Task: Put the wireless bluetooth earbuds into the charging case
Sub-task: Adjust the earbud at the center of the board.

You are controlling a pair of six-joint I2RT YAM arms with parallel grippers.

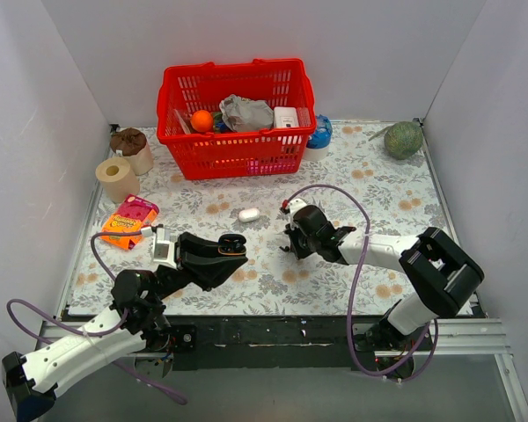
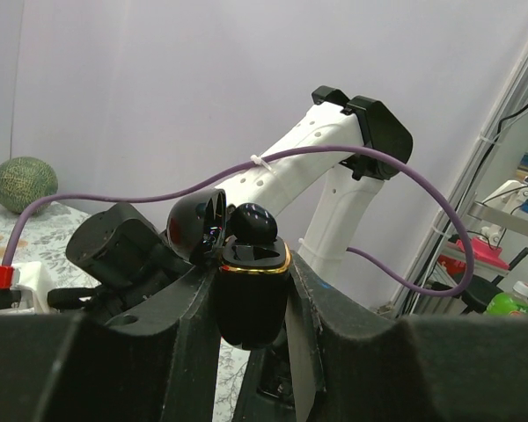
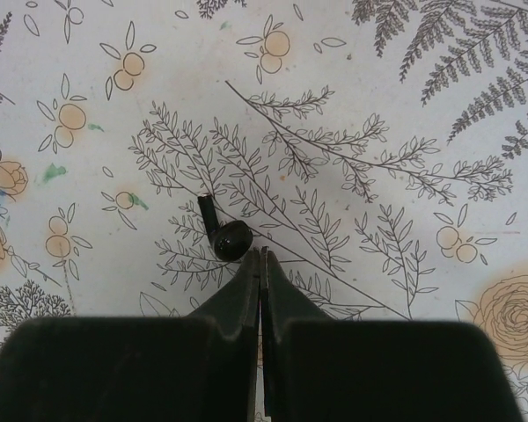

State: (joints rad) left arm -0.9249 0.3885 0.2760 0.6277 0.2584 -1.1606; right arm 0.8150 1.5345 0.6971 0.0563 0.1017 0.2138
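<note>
My left gripper (image 2: pixel 251 294) is shut on the charging case (image 2: pixel 251 303), a glossy black pebble with a gold rim, held upright above the table with its lid (image 2: pixel 194 227) swung open to the left. One black earbud (image 2: pixel 253 224) sticks up from the case's top. From above, the case (image 1: pixel 232 242) shows at the left gripper's tip. The other earbud (image 3: pixel 229 237) lies on the flowered cloth with its short stem pointing up-left. It rests just left of my right gripper (image 3: pixel 262 255), which is shut with nothing between its fingers. From above, the right gripper (image 1: pixel 289 243) is low over the cloth.
A white pill-shaped case (image 1: pixel 248 214) lies between the arms. A red basket (image 1: pixel 238 154) with several items stands at the back. A green melon (image 1: pixel 403 139) sits back right. A paper roll (image 1: pixel 116 178) and orange packets (image 1: pixel 128 224) lie at the left.
</note>
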